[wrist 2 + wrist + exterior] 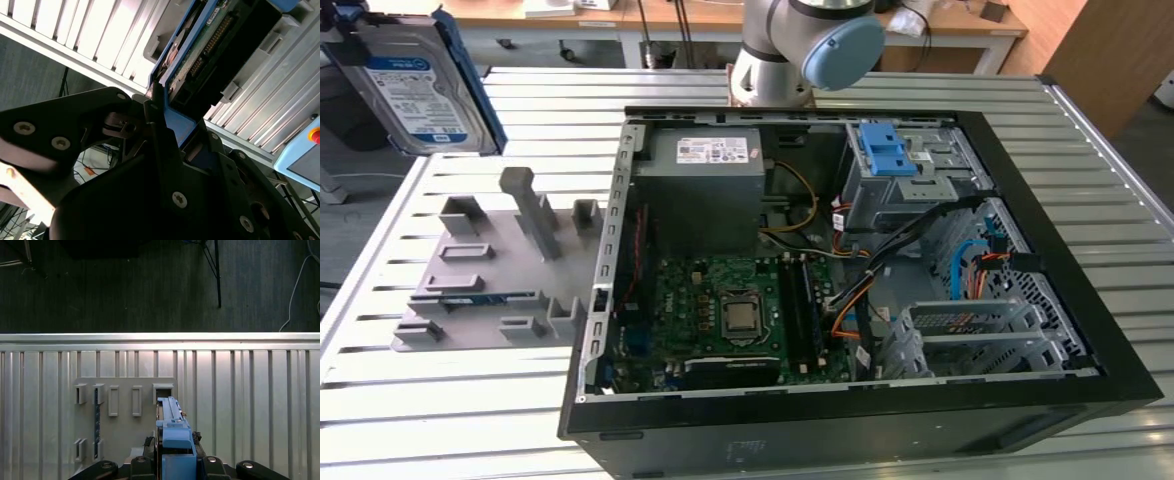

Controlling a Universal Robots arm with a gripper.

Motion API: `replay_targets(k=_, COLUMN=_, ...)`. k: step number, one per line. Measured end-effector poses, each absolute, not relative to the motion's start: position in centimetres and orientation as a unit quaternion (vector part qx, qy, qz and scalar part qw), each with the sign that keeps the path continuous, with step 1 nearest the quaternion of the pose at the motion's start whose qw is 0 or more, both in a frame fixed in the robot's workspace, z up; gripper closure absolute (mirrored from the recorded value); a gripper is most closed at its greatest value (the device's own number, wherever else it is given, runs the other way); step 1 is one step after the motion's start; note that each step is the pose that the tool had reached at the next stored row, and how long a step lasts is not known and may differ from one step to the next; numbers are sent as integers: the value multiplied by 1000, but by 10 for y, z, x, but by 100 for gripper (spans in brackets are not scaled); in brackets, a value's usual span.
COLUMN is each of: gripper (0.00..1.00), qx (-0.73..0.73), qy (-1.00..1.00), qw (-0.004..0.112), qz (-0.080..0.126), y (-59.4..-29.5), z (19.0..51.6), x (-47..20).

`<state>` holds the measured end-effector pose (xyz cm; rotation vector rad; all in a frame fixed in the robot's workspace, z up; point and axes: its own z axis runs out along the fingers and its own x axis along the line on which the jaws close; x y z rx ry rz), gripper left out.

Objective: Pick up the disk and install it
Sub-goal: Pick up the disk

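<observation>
On the slatted table point(454, 420), an open black case point(1067, 200). Inside it, at the far end, a grey power box point(707, 190). Nearer, a green board point(720, 310) with a shiny chip in the middle. To the exterior view's right of these, orange and black wires point(854, 300), with a blue latch point(887, 150) at the far end and a metal cage point(974, 335) at the near end. To the exterior view's left of the case, a grey holder point(480, 280) with upright posts and slots.

Up in the air at the exterior view's far left, the disk point(407, 85): flat and silver, with a white-and-blue label and blue rails along its edges. Stands on end, over the holder's edge in the first wrist view. In the second wrist view, the claw point(175, 125) clamped tight on the disk's blue rail.
</observation>
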<state>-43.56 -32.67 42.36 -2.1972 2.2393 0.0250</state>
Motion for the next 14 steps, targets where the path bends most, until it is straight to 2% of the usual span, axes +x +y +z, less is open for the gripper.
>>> replay_targets(k=14, gripper=64, qx=-700, qy=714, qw=2, qz=8, y=-327, z=437, x=-436)
